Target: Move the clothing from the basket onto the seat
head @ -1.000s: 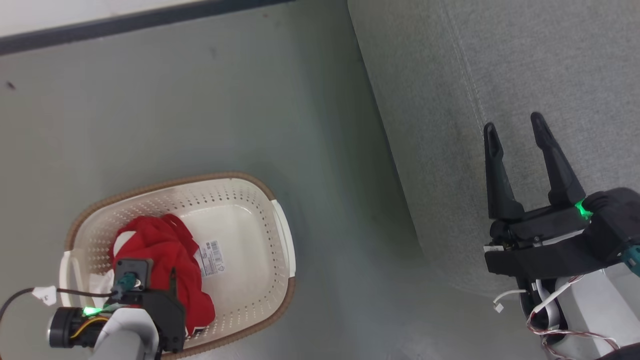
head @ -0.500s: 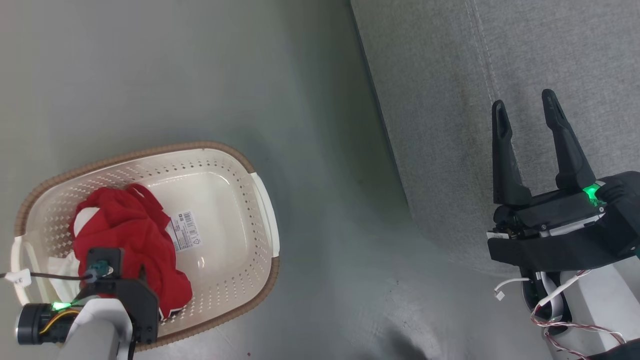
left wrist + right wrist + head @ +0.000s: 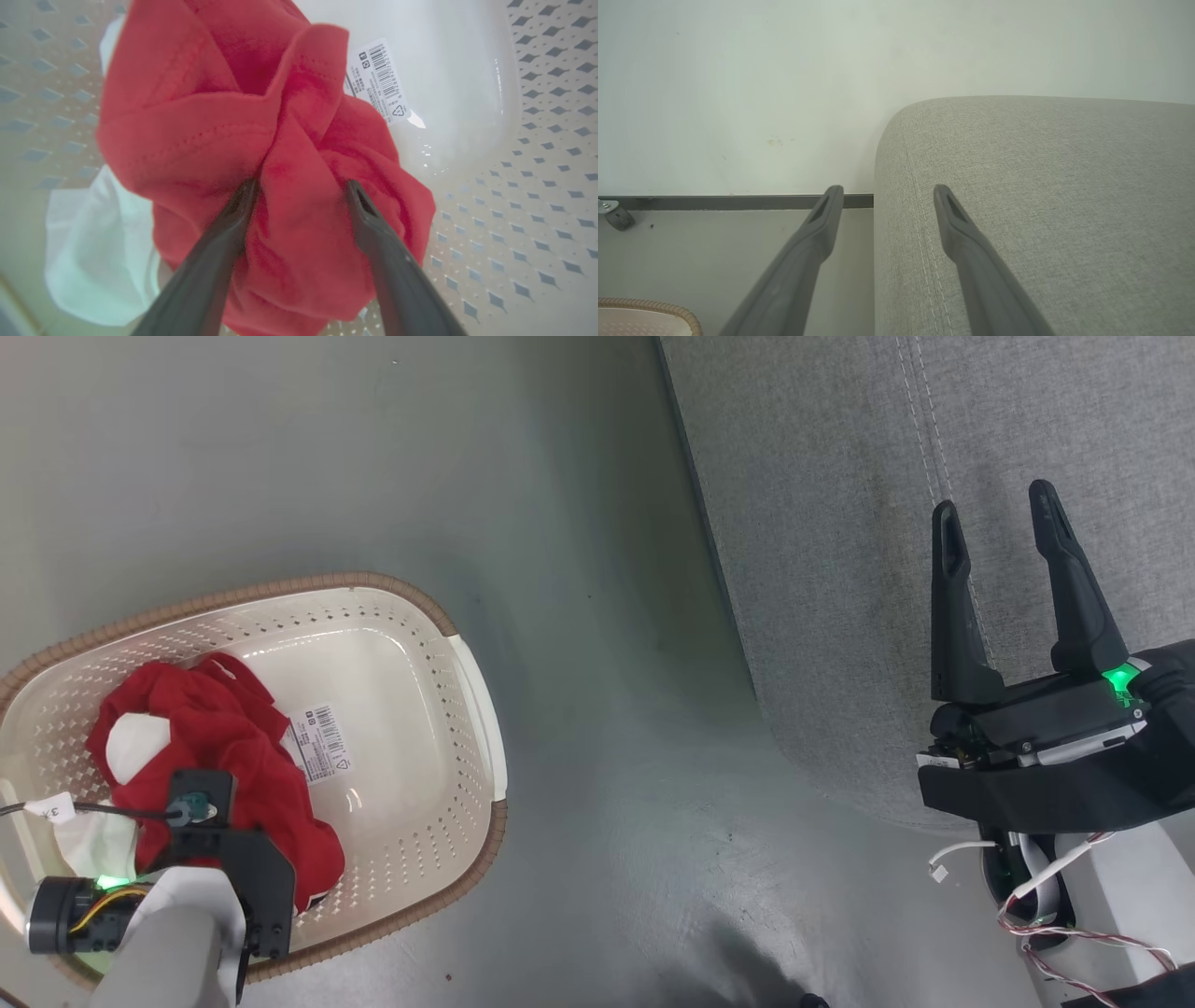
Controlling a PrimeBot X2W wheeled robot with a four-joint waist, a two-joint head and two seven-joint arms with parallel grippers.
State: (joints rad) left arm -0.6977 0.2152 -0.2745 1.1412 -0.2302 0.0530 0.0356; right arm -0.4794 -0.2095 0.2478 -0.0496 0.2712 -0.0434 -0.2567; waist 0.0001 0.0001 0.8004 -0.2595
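We find left gripper (image 3: 301,184) spread wide, clothing (image 3: 210,116) fold between its jaws. Our right gripper (image 3: 994,499) gapes empty over seat (image 3: 822,523).

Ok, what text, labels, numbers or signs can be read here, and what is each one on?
Sticker on the basket floor: barcode, recycling-triangle sign and lines of small print, none sharp enough to read.
Tag on the cable: seems to begin "3"; the rest is too small to tell.
No other writing is legible.
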